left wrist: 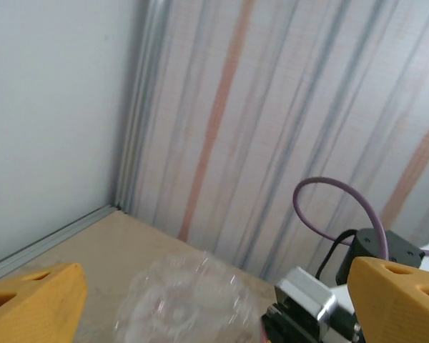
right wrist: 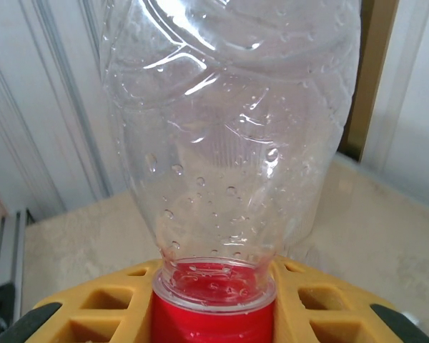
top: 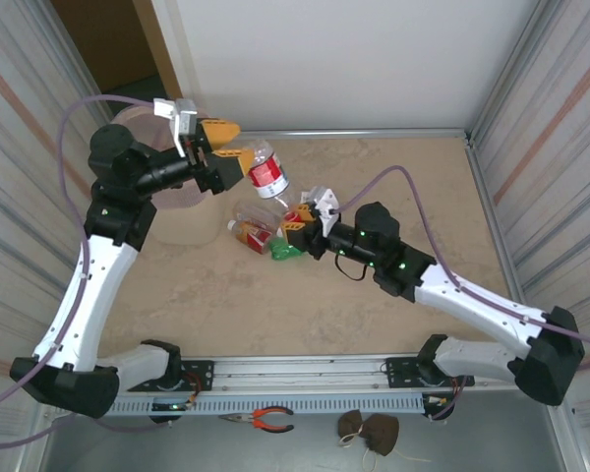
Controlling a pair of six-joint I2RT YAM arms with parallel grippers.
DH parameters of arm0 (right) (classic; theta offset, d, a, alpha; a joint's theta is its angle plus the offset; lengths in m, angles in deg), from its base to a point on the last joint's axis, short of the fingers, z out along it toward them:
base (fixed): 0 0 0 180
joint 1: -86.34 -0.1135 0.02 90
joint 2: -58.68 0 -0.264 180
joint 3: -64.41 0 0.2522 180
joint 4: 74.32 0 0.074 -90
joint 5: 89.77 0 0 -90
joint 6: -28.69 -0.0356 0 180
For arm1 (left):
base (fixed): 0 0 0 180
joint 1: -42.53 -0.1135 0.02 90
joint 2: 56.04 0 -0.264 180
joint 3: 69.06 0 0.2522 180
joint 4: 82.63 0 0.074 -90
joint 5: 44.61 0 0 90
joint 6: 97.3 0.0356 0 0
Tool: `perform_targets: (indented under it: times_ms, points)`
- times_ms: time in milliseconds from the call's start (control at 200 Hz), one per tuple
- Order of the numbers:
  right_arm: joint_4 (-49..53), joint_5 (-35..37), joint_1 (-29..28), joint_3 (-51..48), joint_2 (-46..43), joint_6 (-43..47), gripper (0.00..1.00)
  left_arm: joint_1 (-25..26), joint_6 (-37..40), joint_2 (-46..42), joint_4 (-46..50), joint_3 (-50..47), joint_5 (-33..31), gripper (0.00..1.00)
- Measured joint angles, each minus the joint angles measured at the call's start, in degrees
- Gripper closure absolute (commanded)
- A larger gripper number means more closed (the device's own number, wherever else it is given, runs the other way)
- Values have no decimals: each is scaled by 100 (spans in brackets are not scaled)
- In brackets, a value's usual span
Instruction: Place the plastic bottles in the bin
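The right end effector (right wrist: 213, 309) is clamped on the red-capped neck of a clear plastic bottle (right wrist: 229, 143) pointing straight out from it, and the pale pink ribbed bin (top: 177, 195) lies leftward, nearer the left end effector (top: 232, 146), whose fingers stand apart with nothing between them
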State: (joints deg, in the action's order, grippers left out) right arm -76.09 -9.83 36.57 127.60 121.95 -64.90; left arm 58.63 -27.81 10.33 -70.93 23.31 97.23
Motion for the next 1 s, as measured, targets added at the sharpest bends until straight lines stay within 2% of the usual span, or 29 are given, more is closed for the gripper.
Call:
perform_targets:
  times_ms: [266, 481, 752, 1002]
  points:
    - [-380, 221, -2, -7, -704, 107, 73, 675, -221, 195, -529, -35, -87, 3]
    - [-448, 260, 0, 76, -813, 192, 73, 1115, -555, 400, -1082, -63, -76, 5]
    - [-555, 234, 0, 254, -732, 214, 74, 1578, -704, 586, -1499, -63, -70, 16]
    - [-553, 234, 0, 254, -710, 212, 74, 1657, -671, 610, -1589, -63, -61, 32]
